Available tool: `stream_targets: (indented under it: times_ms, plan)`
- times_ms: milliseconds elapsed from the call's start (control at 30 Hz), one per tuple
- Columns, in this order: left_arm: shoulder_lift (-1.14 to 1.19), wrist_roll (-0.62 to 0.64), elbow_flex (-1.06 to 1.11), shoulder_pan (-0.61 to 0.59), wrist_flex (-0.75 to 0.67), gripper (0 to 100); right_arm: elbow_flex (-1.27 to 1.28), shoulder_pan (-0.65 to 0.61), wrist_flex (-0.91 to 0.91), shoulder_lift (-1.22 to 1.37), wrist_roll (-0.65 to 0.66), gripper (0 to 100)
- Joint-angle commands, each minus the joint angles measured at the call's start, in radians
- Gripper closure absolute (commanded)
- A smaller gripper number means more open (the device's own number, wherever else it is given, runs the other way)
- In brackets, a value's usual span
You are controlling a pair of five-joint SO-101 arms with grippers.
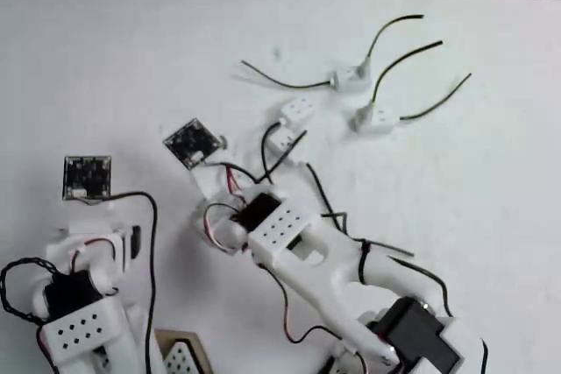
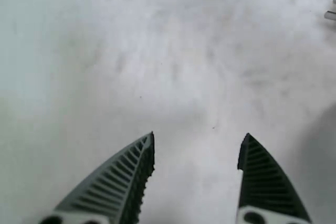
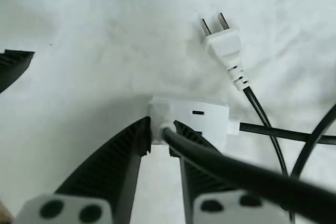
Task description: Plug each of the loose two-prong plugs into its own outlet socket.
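**A:** What has our right hand (image 3: 160,129) got?

**B:** We see its two fingers drawn in close on the narrow end of a white block (image 3: 194,119), just where a thick dark cable (image 3: 236,174) leaves it. We cannot tell whether that block is a plug or a socket. A second cable (image 3: 283,134) comes off its other end.

**A:** And the loose plug we are after?

**B:** The two-prong plug (image 3: 223,43) lies flat on the desk (image 1: 105,59) just beyond the block, not touching it. Its prongs point away from our right hand, and its own cord trails back past the block and crosses the second cable.

**A:** How is our left hand (image 2: 197,140)?

**B:** We have it spread wide, with the fingers well apart. There is bare desk between them and nothing in its hold. From above, our left arm (image 1: 79,304) sits at the lower left of the desk, well apart from the plug. Our right arm (image 1: 333,260) stretches in from the lower right toward the middle.

**A:** Anything else out there?

**B:** Farther out we see a first white piece (image 1: 351,79) and a second white piece (image 1: 375,117) near each other. Each has thin dark leads curling away from it across the desk.
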Motion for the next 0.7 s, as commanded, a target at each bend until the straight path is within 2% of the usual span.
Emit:
stream_targets:
  times_ms: [0, 400, 667]
  plan:
    - [-0.018, 0.012, -0.005, -0.005, -0.008, 74, -0.018, 0.019, 0.007, 0.012, -0.005, 98.1]
    - [-0.018, 0.011, -0.003, -0.005, -0.008, 74, -0.018, 0.056, 0.048, 0.013, 0.066, 98.1]
    - [-0.018, 0.011, -0.003, -0.005, -0.008, 74, -0.02, 0.013, 0.048, 0.03, 0.124, 98.2]
